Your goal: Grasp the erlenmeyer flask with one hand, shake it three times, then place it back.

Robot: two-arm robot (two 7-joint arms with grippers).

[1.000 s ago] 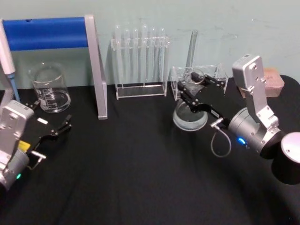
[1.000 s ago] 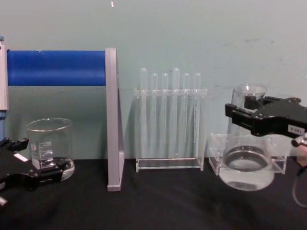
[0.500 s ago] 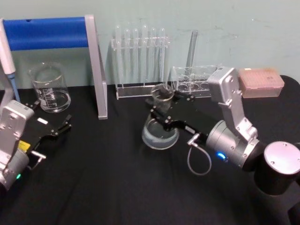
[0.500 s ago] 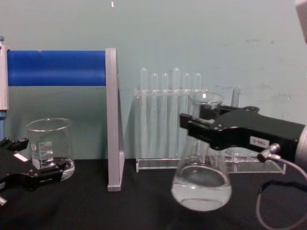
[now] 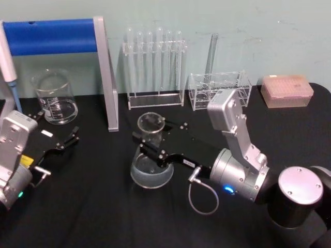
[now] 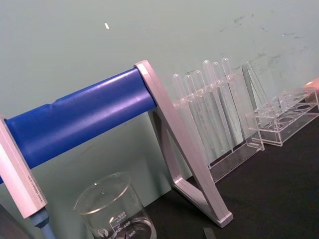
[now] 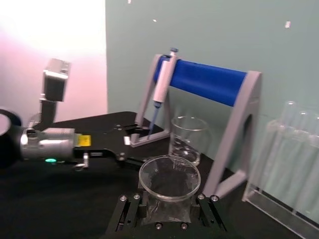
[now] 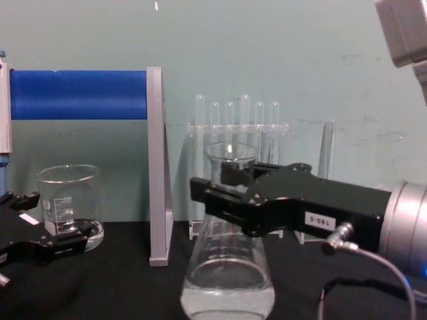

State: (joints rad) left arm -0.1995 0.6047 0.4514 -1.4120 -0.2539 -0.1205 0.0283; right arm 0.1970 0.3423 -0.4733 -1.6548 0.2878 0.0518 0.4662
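Note:
The erlenmeyer flask point(image 5: 151, 164) is a clear conical flask with a little clear liquid, now over the middle of the black table, upright. My right gripper point(image 5: 150, 145), the hand, is shut on its neck just below the flared rim. In the chest view the flask point(image 8: 227, 283) looms large, with the black gripper point(image 8: 223, 194) clamped across its neck. The right wrist view looks down on the flask's rim point(image 7: 169, 178) between the fingers point(image 7: 127, 209). The base is held clear of the table. My left gripper point(image 5: 56, 128) rests open at the table's left, by the beaker.
A glass beaker point(image 5: 54, 98) stands at the back left beside a blue-barred pipette stand point(image 5: 106, 77). A test tube rack point(image 5: 155, 67), a small clear rack point(image 5: 219, 89) and a pink tip box point(image 5: 287, 90) line the back.
My right gripper has carried the flask leftward and nearer to me, from in front of the small clear rack to the table's middle. The left arm has not moved.

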